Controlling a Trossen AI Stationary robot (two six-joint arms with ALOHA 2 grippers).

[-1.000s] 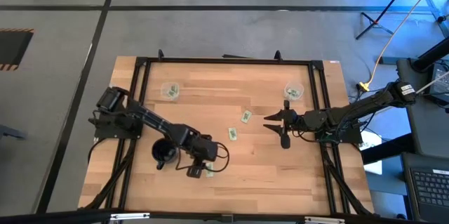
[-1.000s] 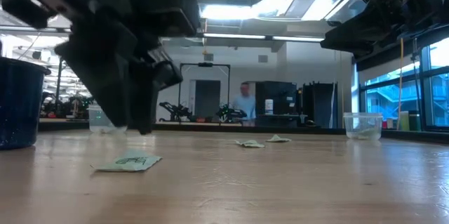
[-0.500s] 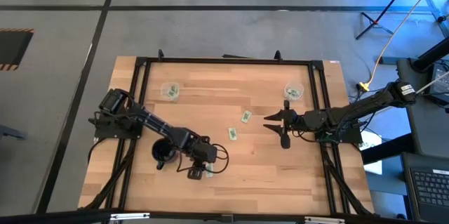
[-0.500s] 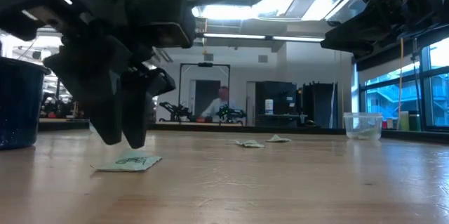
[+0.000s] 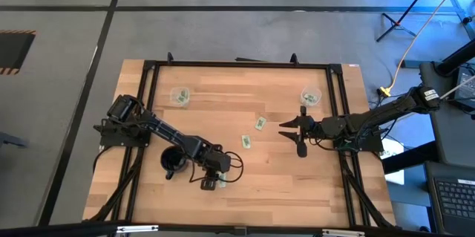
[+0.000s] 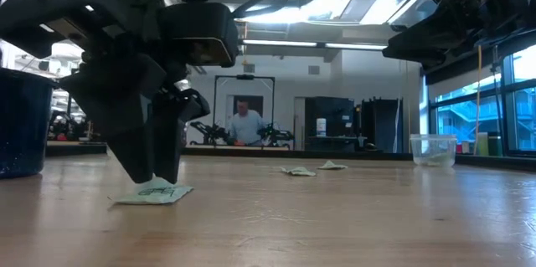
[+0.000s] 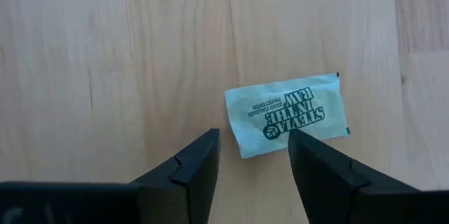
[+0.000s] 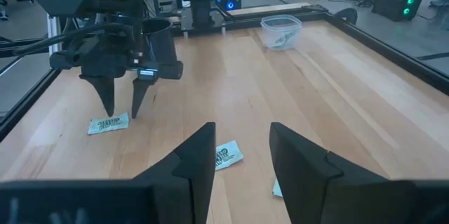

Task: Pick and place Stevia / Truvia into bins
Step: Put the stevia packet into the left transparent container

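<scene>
Pale green paper is showing between the two dark fingers of the left hand (image 7: pixel 252 157), which is partly open and has been sinking toward the wooden surface (image 5: pixel 245 103) over the last second; a second ago its tips were hanging clear above the packet (image 6: pixel 153 192), and now they are coming down onto its edge, one tip touching or nearly touching the paper in the low view. The packet is lying flat just ahead of the fingers and a little toward one of them, printed side up, not yet gripped. The black mug (image 5: pixel 174 160) is sitting just behind this hand.

That descent is probably the start of a pinch: the fingers are straddling the packet's near corner and only need to finish lowering and close. A thin flat packet may slide away or slip out, so the tips likely have to press right onto the wood.

The right hand (image 5: pixel 291 134) is hanging released over the far side of the surface, unmoved in that second, with two more packets (image 5: pixel 260 124) (image 5: pixel 245 142) lying ahead of it. The two clear cups (image 5: pixel 179 96) (image 5: pixel 310 98) are standing well apart from the left hand, each already holding some packets
</scene>
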